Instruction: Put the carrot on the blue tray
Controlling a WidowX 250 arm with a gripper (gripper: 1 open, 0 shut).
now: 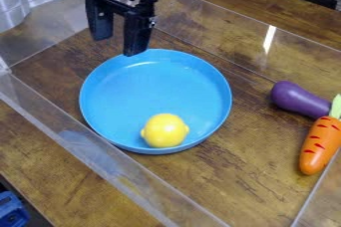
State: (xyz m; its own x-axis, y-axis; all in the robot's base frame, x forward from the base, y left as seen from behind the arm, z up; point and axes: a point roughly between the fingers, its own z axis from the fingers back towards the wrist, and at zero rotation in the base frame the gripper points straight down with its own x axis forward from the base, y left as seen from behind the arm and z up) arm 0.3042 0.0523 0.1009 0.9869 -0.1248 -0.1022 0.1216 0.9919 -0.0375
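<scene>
Meanwhile, carrot (317,143) lies outside blue tray (200,77); hand (118,34) gapes empty.

1 carrot (317,144), 1 blue tray (202,80), 1 lemon (166,130), 1 eggplant (300,98), 1 gripper (118,37).
</scene>
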